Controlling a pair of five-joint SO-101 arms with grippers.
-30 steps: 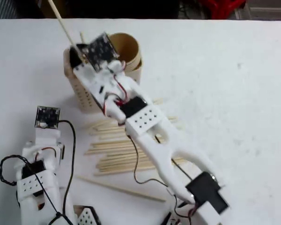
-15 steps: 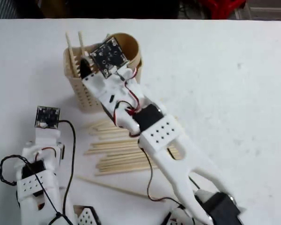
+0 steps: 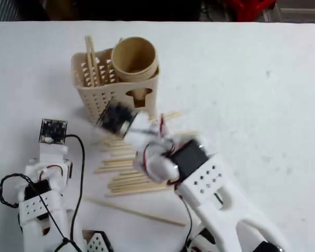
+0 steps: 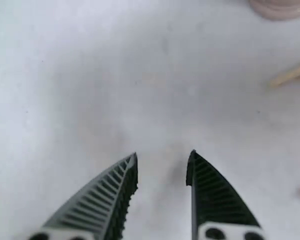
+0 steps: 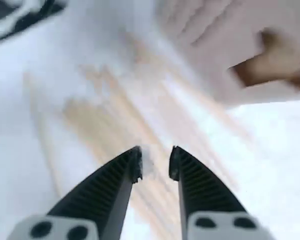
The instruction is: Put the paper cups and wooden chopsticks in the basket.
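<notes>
A beige perforated plastic basket point(image 3: 97, 100) is standing upright on the white table point(image 3: 252, 105), toward its far side. Stacked tan paper cups point(image 3: 135, 56) are sitting inside the basket's right part, mouth up, and a pair of pale wooden chopsticks point(image 3: 89, 58) is standing on end in its left part, their tips rising above the rim. A loose pile of wooden chopsticks point(image 3: 121, 173) is lying flat on the table just in front of the basket. One separate chopstick point(image 3: 136, 211) is lying at a slant nearer the arms.

The white right arm point(image 3: 199, 184) is reaching over that pile, its wrist just in front of the basket wall. The right gripper point(image 5: 154, 162) is hanging low over the blurred sticks point(image 5: 115, 125) with its jaws released, a narrow gap between them and nothing in it. The basket point(image 5: 215, 60) is showing as a blur just beyond.

The white left arm point(image 3: 44, 178) is sitting to the left of the pile, apart from it. The left gripper point(image 4: 162, 167) is pointing down at bare table with its jaws spread and grasping nothing, and a chopstick end point(image 4: 290, 76) is lying off to one side
</notes>
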